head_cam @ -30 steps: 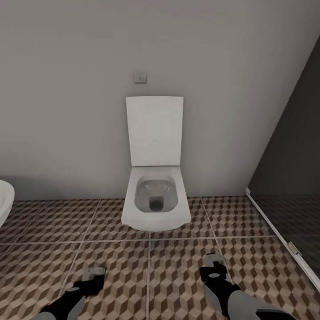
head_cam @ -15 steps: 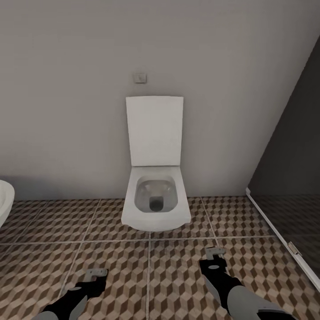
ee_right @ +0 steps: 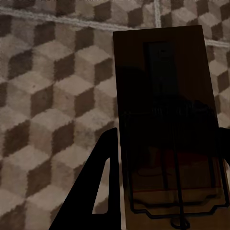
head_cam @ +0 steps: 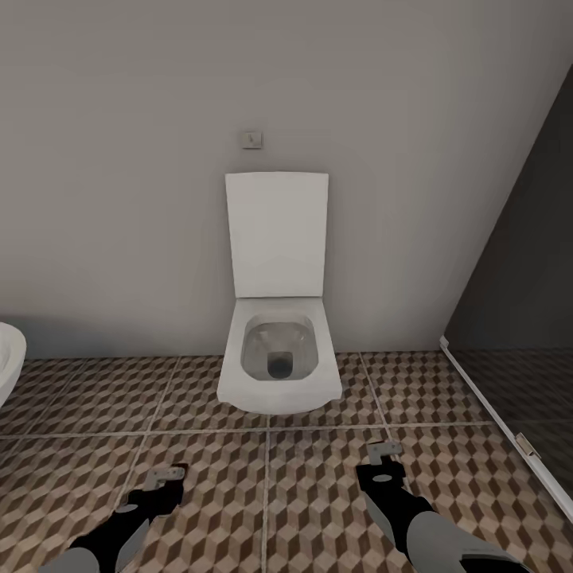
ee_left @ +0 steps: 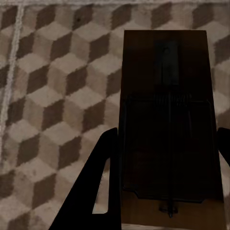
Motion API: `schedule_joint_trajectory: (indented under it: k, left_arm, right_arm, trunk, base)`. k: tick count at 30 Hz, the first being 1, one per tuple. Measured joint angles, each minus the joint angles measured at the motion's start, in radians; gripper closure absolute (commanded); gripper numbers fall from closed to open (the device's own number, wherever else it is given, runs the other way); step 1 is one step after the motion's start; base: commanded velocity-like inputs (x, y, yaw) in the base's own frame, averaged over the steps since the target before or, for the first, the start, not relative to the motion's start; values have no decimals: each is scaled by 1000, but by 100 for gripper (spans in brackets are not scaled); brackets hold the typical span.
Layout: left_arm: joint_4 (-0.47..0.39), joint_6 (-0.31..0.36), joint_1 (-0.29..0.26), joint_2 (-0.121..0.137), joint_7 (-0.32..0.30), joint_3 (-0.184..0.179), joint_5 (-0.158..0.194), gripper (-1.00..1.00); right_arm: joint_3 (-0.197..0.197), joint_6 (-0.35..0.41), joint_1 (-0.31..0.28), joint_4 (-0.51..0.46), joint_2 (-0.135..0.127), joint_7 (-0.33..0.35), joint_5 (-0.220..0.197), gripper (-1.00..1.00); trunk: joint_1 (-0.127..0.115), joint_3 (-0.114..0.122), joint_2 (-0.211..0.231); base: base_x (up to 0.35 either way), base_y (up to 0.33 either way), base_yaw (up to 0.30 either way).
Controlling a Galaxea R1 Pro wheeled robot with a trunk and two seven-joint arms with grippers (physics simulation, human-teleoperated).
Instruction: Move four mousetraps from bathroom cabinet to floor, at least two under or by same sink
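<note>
A dark-brown mousetrap (ee_left: 167, 129) sat clamped between the left gripper's (ee_left: 165, 158) fingers, held above the cube-patterned bathroom floor (ee_left: 52, 96). A second mousetrap (ee_right: 165, 124) was gripped likewise by the right gripper (ee_right: 165, 158). Both grippers hovered low over the tiles before a white toilet (head_cam: 278, 358) against the wall.
</note>
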Motion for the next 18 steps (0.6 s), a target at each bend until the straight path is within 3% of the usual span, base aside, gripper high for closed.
schedule_joint_trajectory:
  k: [11,18]
  left_arm:
    - [-11,-5,-8,32,-1,1,6,100]
    - [-52,-7,-8,32,-1,1,5,100]
  right_arm:
    - [0,-8,0,0,-1,0,0,100]
    - [1,-20,0,0,-3,0,0,100]
  trunk:
    - [0,0,0]
    - [0,0,0]
  base:
    - [0,0,0]
    - [0,0,0]
